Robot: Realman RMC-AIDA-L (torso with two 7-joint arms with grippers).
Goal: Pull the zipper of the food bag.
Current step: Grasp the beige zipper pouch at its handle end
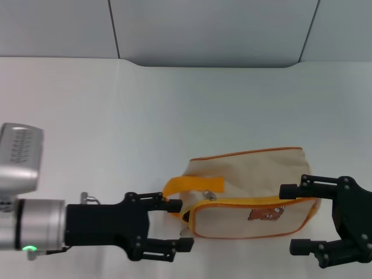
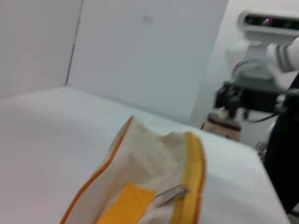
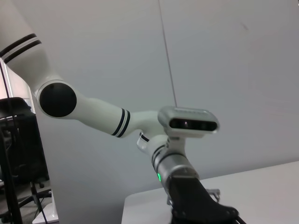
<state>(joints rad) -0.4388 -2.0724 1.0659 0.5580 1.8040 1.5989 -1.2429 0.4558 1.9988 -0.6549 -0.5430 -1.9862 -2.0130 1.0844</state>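
The left gripper (image 1: 177,225) sits low at the bag's left end, fingers spread apart with nothing between them, its upper fingertip right beside the strap. The right gripper (image 1: 295,220) waits at the bag's right end, equally wide and gripping nothing. Both rest over a white table (image 1: 116,116). Between them lies the food bag (image 1: 250,180), a small boxy beige canvas case edged in orange piping, with a brown bear print (image 1: 265,214) on its front. An orange strap (image 1: 195,186) crosses its left side. The yellow-orange zipper (image 1: 256,201) runs along the lid edge, its small silver pull tab (image 1: 208,195) near the left end.
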